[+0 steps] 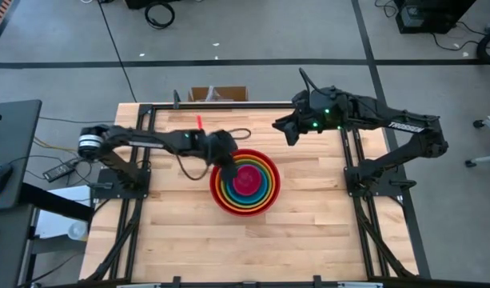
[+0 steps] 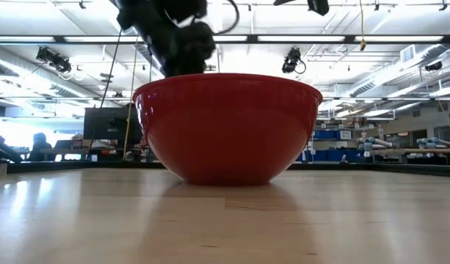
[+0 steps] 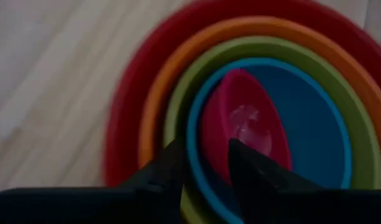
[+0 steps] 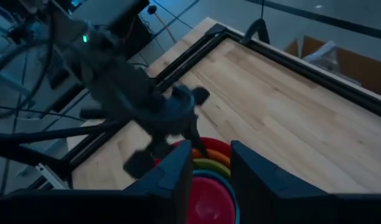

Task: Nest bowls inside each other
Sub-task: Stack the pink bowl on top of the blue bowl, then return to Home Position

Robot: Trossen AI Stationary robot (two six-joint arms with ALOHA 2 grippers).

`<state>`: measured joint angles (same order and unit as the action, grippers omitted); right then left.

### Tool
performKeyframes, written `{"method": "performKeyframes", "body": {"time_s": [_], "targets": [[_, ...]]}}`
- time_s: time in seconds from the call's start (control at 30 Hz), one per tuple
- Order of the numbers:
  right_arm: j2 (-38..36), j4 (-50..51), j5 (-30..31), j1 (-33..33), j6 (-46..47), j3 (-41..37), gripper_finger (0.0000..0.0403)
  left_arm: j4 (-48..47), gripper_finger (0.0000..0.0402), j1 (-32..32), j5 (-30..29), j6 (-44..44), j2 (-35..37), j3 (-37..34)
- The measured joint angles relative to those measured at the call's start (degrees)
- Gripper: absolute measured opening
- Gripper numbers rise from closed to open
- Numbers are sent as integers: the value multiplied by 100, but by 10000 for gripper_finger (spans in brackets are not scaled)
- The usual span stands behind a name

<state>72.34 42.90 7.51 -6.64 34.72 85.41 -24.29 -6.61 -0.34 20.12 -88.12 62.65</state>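
Note:
The bowls stand nested in one stack (image 1: 245,182) at the table's middle. The red one (image 2: 228,128) is outermost and rests on its base. Inside it come orange (image 3: 151,106), lime green (image 3: 178,106) and blue (image 3: 314,124). The magenta-pink bowl (image 3: 240,124) lies innermost and looks tilted in the left wrist view. My left gripper (image 1: 227,164) hovers open over the stack's left rim, pointing down at a slant. Its fingertips (image 3: 206,146) stand over the blue rim and the pink bowl. My right gripper (image 1: 291,132) is open and raised, toward the far right of the stack (image 4: 209,180).
A cardboard box (image 1: 218,94) sits beyond the table's far edge. Black frame rails (image 1: 229,106) run along the far edge and both sides. A small red thing (image 1: 200,120) sticks up from my left arm. Bare wood (image 1: 245,248) lies on the stack's near side.

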Motion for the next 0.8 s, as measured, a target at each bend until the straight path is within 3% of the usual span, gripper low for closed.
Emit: {"method": "performKeyframes", "body": {"time_s": [0.2, 0.4, 0.67, 0.8], "targets": [[89, 4, -70, -149, 0, -2, 109, 282, 121, 220, 0, 52, -672, 0], [159, 5, -116, -230, 3, -2, 109, 166, 121, 232, -7, 321, -883, 7], [92, -236, -114, -228, -32, -2, 109, -126, 121, 189, 151, -45, -57, 604], [-91, -729, -125, -92, -151, -2, 100, 764, 119, 3, 534, -330, 703, 758]]}}
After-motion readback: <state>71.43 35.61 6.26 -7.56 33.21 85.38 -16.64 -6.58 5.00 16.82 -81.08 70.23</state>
